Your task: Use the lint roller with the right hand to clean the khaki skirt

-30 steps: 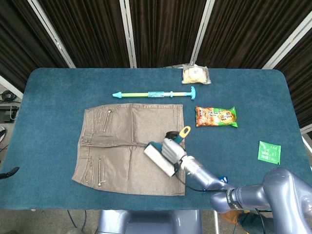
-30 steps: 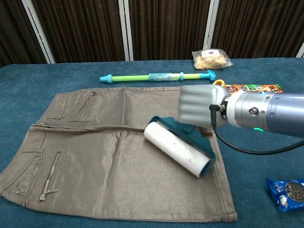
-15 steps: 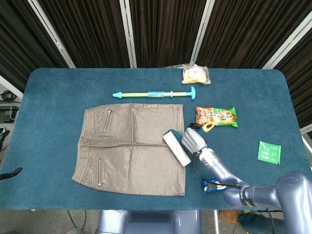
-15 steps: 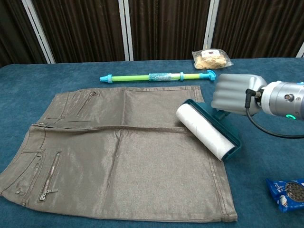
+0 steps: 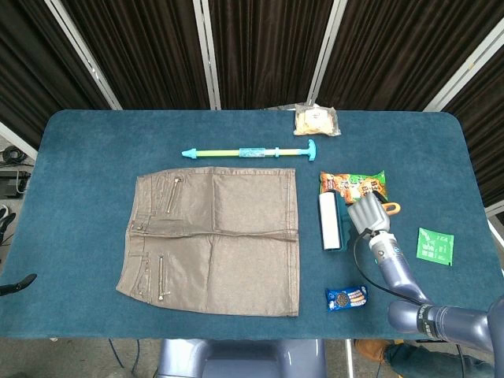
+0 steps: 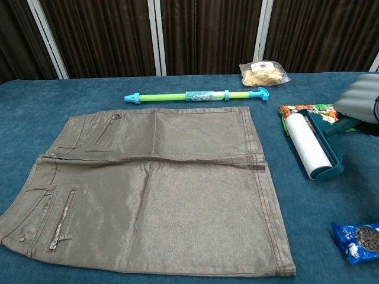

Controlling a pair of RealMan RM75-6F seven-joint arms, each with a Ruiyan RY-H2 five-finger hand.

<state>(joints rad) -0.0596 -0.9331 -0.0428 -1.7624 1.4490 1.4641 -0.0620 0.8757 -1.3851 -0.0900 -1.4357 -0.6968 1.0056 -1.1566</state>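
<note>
The khaki skirt (image 5: 213,238) (image 6: 151,186) lies flat on the blue table, zips toward the left. My right hand (image 5: 368,213) (image 6: 362,98) grips the handle of the lint roller (image 5: 330,221) (image 6: 312,145), a white roll in a teal frame. The roller sits to the right of the skirt, off the fabric, over the bare table and beside the snack bag. Its roll points front to back. The orange handle end (image 5: 390,208) sticks out past the hand. My left hand shows at the far left edge of the head view.
A green and teal pump toy (image 5: 249,152) (image 6: 195,95) lies behind the skirt. An orange snack bag (image 5: 354,183) (image 6: 302,110), a clear bag of biscuits (image 5: 315,120) (image 6: 264,72), a blue cookie pack (image 5: 347,298) (image 6: 357,241) and a green sachet (image 5: 435,246) lie on the right.
My right hand has carried the lint roller rightward, from the skirt's right half off its edge onto the bare table, and turned it from slanted to front-to-back.
</note>
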